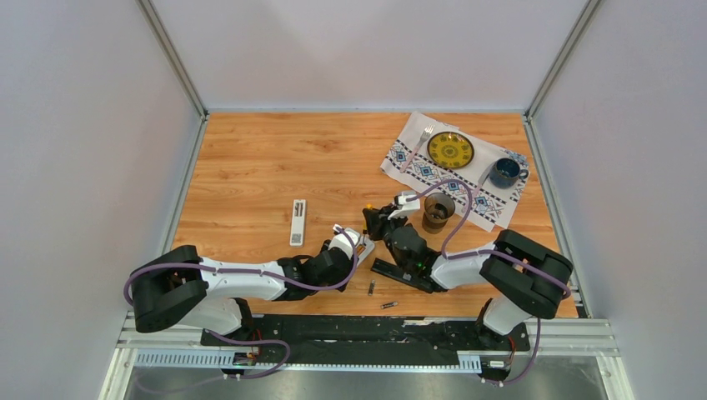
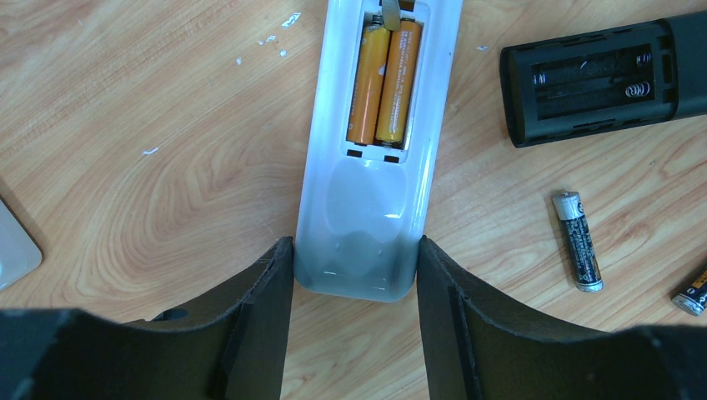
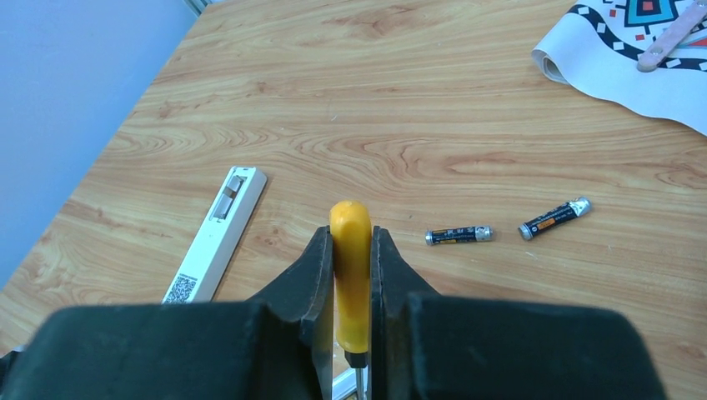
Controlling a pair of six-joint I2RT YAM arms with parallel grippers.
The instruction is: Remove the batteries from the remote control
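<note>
Two golden-orange batteries (image 2: 398, 83) are lying side by side in the open white remote (image 2: 363, 208), near the middle of the near edge of the counter (image 1: 250, 158). Two dark batteries (image 2: 577, 240) with silvery ends are lying loose beside one black remote (image 2: 518, 83). The left jaws, about half open, are gripping the white remote's sides. The right jaws are clamping nearly shut on one yellow-handled screwdriver (image 3: 351, 250).

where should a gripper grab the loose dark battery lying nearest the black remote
Probably across the middle of its barrel, coming straight down from above. The dark battery lies flat on the table, so only its long sides are free, and bare wood shows along both. Its small ends would likely slip between the fingers.
</note>
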